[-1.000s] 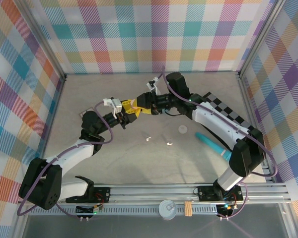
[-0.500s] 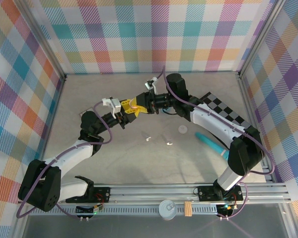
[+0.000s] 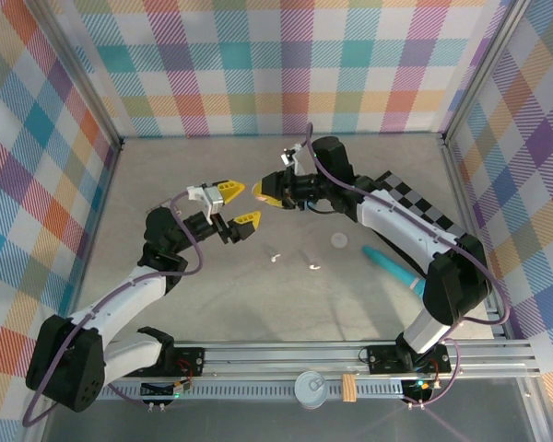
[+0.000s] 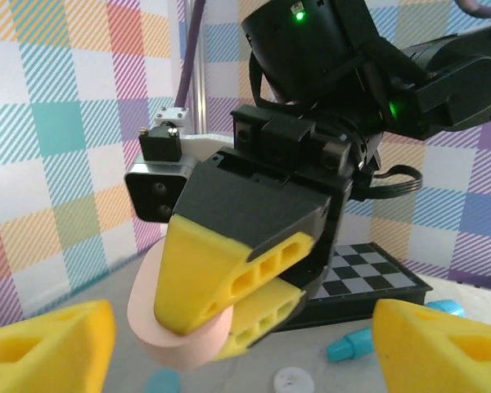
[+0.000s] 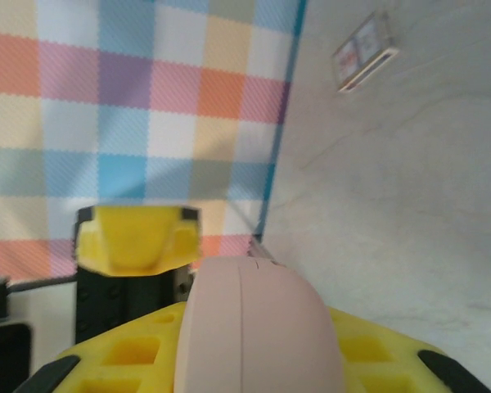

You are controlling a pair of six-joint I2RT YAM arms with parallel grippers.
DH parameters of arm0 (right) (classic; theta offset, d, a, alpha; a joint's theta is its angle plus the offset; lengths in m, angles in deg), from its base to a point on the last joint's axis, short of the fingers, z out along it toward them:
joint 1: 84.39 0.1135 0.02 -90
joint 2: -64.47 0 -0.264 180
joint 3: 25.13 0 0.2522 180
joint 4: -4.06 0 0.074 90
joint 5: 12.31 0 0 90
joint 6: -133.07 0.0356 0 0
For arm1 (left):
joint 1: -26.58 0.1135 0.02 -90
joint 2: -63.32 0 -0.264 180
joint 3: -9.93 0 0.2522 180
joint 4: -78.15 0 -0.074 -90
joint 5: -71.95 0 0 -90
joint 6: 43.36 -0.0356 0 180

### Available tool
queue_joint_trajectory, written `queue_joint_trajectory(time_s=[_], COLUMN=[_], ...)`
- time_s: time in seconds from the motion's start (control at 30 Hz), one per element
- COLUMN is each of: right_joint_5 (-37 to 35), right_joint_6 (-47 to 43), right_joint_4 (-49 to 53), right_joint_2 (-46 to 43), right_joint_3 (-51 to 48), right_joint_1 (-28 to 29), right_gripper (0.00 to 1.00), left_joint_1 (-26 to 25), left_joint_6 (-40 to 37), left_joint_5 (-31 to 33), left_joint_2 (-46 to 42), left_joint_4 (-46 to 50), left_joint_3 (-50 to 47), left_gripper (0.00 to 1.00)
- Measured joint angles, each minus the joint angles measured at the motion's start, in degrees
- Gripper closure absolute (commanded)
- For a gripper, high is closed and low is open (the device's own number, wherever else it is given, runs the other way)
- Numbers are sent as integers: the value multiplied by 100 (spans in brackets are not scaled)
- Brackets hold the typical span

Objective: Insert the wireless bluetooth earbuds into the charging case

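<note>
My right gripper is clenched on the pink charging case, held above the table. My left gripper is released and empty. The white earbuds lie on the table, none inserted yet.

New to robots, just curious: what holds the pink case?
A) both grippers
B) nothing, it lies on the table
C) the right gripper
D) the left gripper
C: the right gripper is clamped on the pink case; the left gripper stands open, apart from it.
</note>
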Motion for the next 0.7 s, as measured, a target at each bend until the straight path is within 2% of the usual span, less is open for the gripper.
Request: queue_joint_trajectory(time_s=[0.23, 0.4, 0.7], right_joint_5=[-1154, -1899, -2140], right_joint_6=[-870, -1338, -1650], right_joint_4=[1010, 1517, 1840], right_joint_2=[605, 1541, 3281], right_joint_3=[619, 1161, 2131], right_joint_1=[-190, -212, -205], right_gripper=[81, 81, 79], left_joint_1=[-376, -610, -737], left_joint_6=[-531, -667, -890], left_joint_5=[592, 1106, 1585], left_joint_2=[-393, -525, -553], left_joint_4=[979, 1467, 1996], left_joint_3=[-173, -634, -839], left_gripper=[0, 0, 0])
